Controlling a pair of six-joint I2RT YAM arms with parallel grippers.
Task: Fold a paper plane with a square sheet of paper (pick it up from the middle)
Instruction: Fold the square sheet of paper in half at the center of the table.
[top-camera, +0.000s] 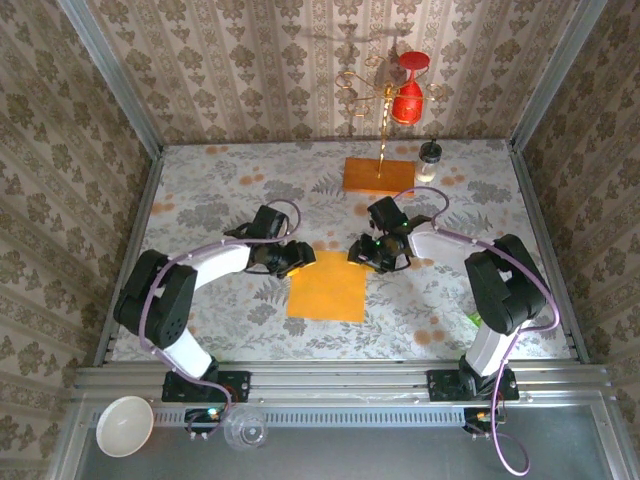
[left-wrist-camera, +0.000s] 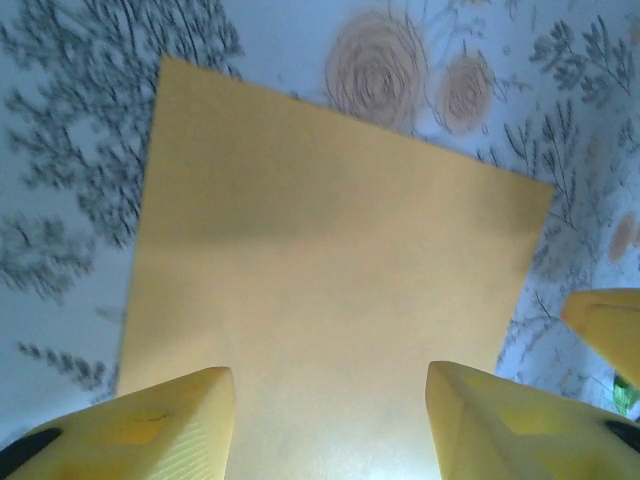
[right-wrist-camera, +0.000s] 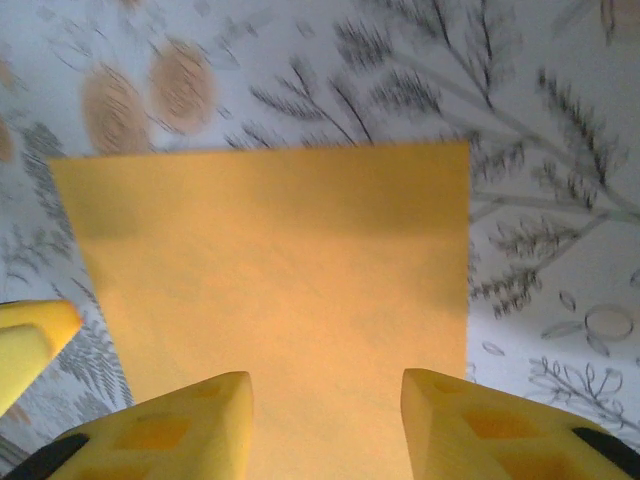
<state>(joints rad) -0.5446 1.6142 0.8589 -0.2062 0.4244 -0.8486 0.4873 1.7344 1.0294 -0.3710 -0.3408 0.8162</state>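
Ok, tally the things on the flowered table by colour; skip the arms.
Orange: 2 (sheet of paper, wooden block)
Gold: 1 (wire stand)
Red: 1 (ornament)
Clear: 1 (small bottle)
Green: 1 (small bit, too small to identify)
Total: 6

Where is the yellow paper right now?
In the top view, the square sheet of paper lies flat mid-table, with the left pincer and right pincer at its far corners.

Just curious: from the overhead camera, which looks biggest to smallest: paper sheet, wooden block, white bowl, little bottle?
1. square sheet of paper
2. wooden block and white bowl: about alike, so not ranked
3. little bottle
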